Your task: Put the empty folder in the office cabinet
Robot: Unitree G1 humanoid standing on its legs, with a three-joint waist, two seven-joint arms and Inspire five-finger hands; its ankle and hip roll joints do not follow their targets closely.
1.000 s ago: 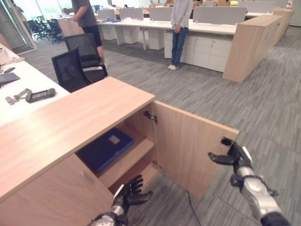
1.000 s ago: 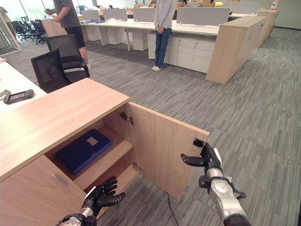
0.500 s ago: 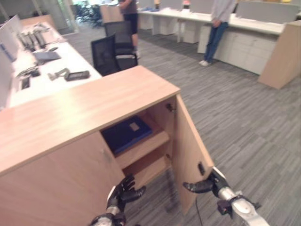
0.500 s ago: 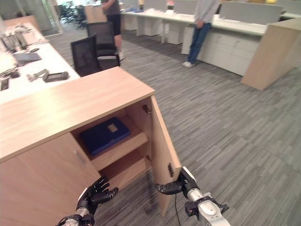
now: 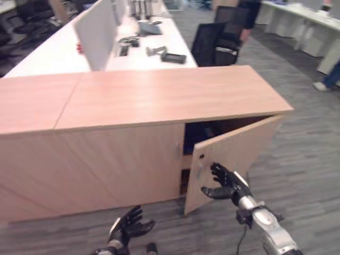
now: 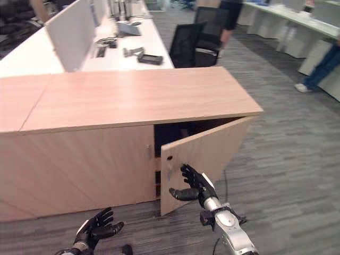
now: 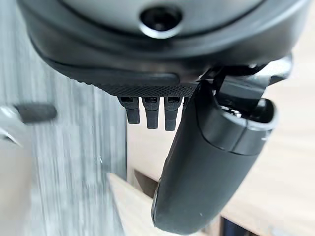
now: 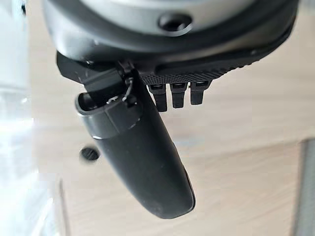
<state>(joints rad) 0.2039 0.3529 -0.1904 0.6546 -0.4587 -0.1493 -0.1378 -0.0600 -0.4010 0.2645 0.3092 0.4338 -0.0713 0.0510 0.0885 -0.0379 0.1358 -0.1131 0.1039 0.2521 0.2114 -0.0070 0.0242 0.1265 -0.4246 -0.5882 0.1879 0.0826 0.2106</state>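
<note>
An office with grey carpet: the cabinet [image 5: 159,106] door [image 5: 234,154] stands nearly shut, the folder [image 5: 199,135] dark inside. Right hand [image 5: 226,183], fingers spread, should push the door flat; left hand [image 5: 127,228] hangs open.

One wooden cabinet [image 6: 133,101] with one door [image 6: 204,159] ajar, two black chairs [image 6: 204,32], two robot hands [image 6: 194,186].

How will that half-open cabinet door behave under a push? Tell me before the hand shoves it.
The cabinet door is a flat wooden panel, so it is probably stiff and won't flex. It stands ajar from the cabinet, so it likely swings shut rather than sliding. The right hand, fingers straight against its face, should need only light pressure.
</note>
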